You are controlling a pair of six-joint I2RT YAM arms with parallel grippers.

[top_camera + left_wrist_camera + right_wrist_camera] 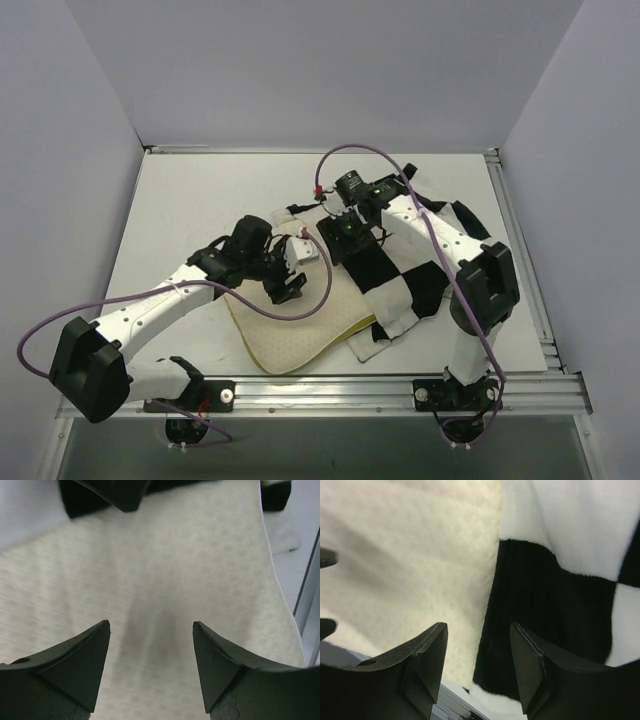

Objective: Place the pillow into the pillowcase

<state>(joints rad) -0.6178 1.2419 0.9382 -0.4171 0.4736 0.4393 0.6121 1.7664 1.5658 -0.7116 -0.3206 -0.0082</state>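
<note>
The cream pillow [290, 335] lies in the middle of the table, its right part under the black-and-white checkered pillowcase [405, 285]. My left gripper [285, 287] hovers over the pillow's left half. In the left wrist view it [151, 626] stands open over the quilted pillow [165, 570] with nothing between the fingers. My right gripper [345, 235] is at the far end, over the seam between the two fabrics. Seen from its own wrist camera it [477, 627] is open, with the pillow [405, 555] to the left and the pillowcase [555, 585] edge running below the gap.
The white table [200, 200] is boxed in by pale walls. Aluminium rails run along its right side [520, 250] and front edge [330, 385]. Purple cables [360, 150] loop off both arms. A white patch of the pillowcase sits at the pillow's far corner.
</note>
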